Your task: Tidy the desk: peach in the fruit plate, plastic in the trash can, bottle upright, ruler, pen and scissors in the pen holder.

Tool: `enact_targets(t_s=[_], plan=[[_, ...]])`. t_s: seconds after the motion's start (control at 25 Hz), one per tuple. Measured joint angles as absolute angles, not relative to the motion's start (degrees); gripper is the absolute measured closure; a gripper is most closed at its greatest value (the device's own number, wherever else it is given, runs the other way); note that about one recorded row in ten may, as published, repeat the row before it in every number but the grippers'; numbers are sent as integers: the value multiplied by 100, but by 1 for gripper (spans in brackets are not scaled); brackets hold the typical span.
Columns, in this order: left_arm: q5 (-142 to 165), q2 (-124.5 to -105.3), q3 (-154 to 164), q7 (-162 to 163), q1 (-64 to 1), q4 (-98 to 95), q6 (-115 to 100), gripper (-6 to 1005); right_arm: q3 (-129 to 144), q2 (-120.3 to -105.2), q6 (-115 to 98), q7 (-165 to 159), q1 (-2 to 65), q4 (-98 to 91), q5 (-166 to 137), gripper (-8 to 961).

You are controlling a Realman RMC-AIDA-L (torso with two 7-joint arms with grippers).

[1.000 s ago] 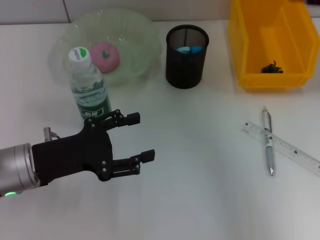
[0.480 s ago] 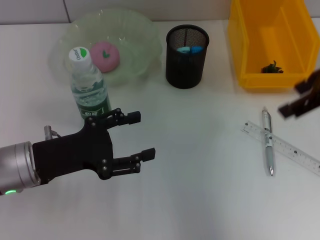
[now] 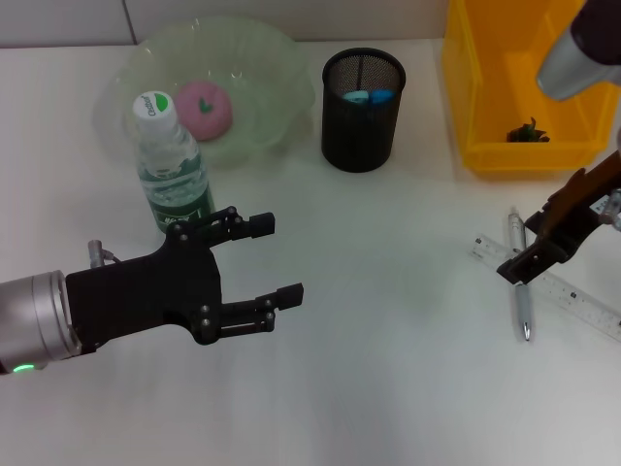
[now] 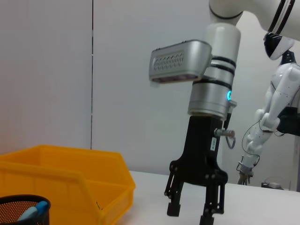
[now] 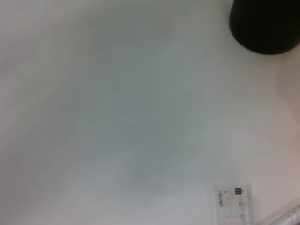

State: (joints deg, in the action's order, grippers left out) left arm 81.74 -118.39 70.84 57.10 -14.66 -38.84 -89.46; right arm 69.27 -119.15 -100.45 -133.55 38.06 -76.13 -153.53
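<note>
Head view: right gripper (image 3: 545,240), jaws wide, was poised over pen (image 3: 520,288) crossing ruler (image 3: 553,288) at four o'clock; both could be snagged together.

White tabletop (image 3: 388,379) fills the head view, plain and matte. Grey wall (image 3: 58,21) runs along its far edge, with a panel joint far left. Right wrist view: tabletop (image 5: 117,108) with the black mesh cup at top right and the ruler at the bottom. Left wrist view: pale wall (image 4: 47,70) behind the tabletop, with a dark vertical seam (image 4: 92,70) running down it. At the far right, a white robot arm hangs down in the background.
</note>
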Motion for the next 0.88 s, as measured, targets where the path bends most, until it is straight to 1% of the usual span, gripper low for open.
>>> enact_targets(t_s=[0.44,0.88], plan=[[8174,-11839,7084,5713,-1468,-3876,-8939,188,7186,-11909,-9188,-13283,3898,-6898,-15392,183],[8174,-11839,7107,5713,-1468,-3875,-8940,188,7224,-11926,-8614,-13284,4133,-6064,-15371,191]])
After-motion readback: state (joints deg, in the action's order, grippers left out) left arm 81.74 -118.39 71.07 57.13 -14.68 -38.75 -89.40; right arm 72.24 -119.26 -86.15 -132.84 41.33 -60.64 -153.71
